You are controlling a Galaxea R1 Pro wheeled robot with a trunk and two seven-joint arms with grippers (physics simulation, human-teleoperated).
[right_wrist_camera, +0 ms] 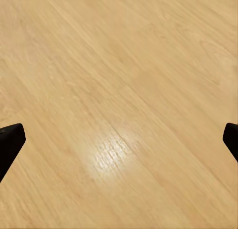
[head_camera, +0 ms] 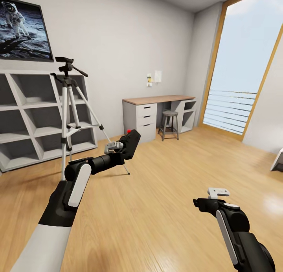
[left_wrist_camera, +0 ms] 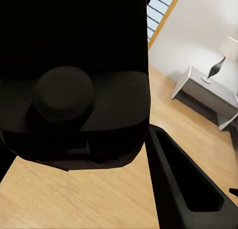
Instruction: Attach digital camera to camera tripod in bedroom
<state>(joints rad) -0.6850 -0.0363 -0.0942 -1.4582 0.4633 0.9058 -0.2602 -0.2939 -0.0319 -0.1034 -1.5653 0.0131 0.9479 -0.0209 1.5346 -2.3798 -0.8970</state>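
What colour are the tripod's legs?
Silver, with black joints and feet; the camera tripod shows best in the head view.

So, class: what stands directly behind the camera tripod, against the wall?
Behind the camera tripod stand white cube shelves against the grey wall, their visible compartments bare. The astronaut poster hangs above. The tripod's legs cover thin strips of the shelving.

No legible text (anywhere)
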